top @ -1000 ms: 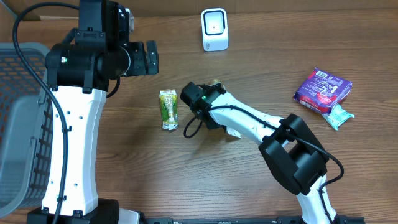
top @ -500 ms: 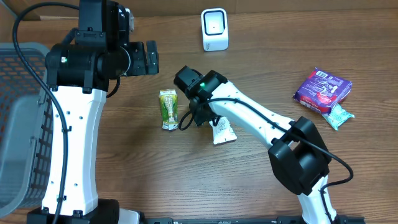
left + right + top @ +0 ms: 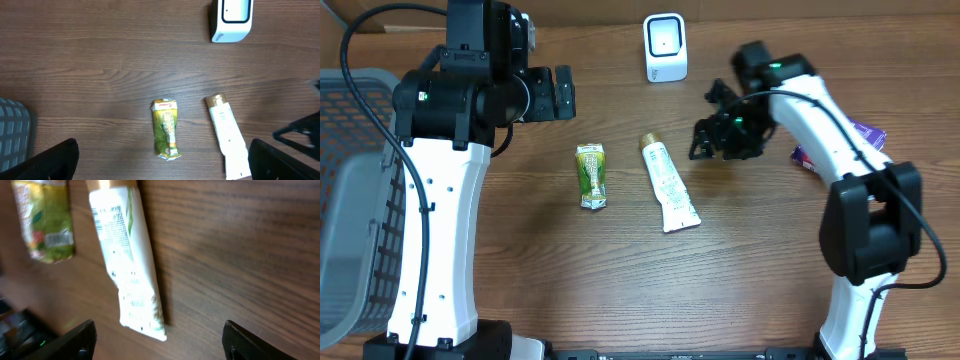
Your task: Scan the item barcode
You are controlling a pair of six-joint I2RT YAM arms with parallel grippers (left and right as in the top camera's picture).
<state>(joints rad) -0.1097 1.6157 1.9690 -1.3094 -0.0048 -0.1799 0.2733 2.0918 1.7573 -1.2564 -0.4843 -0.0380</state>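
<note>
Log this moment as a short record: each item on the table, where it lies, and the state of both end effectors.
tube: white tube with a gold cap, lying flat mid-table, held by nothing
packet: green packet, flat, left of the tube and apart from it
scanner: white scanner, upright on the far side
basket: grey basket, at the left edge
left end effector: open, empty
right end effector: open, empty, right of the tube
scan: no item at the scanner
</note>
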